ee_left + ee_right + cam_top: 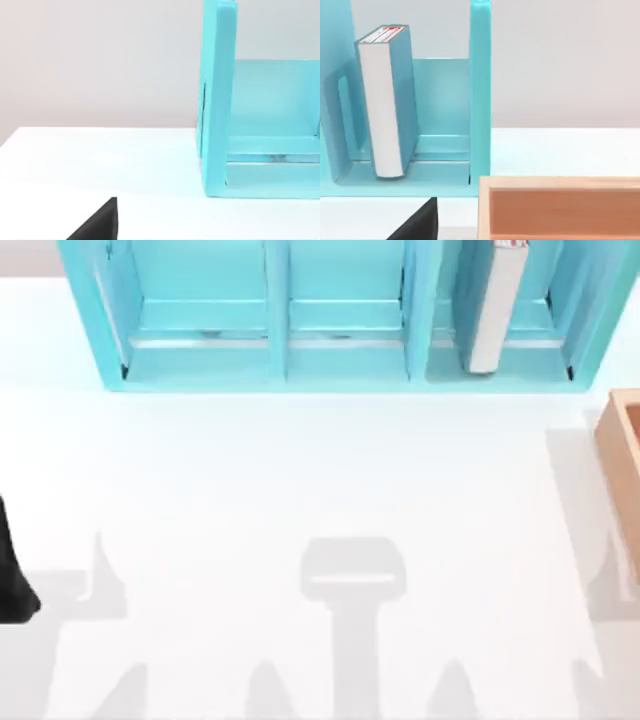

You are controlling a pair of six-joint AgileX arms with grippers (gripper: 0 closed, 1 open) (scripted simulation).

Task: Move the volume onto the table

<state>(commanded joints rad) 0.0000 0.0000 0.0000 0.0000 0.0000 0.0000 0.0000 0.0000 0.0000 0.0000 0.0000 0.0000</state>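
Upright, the volume point(497, 305) stands in the shelf's point(340, 365) right compartment, untouched.

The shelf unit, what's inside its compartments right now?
The volume stands upright in the shelf unit's right-hand compartment, pages facing out. The other two compartments look empty. The wooden box's inside is hidden.

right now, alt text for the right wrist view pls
A thick teal-blue volume stands upright, white page edges outward, in the end compartment of a teal-blue shelf unit on a white table. An orange-brown wooden box sits in the foreground beside the shelf.
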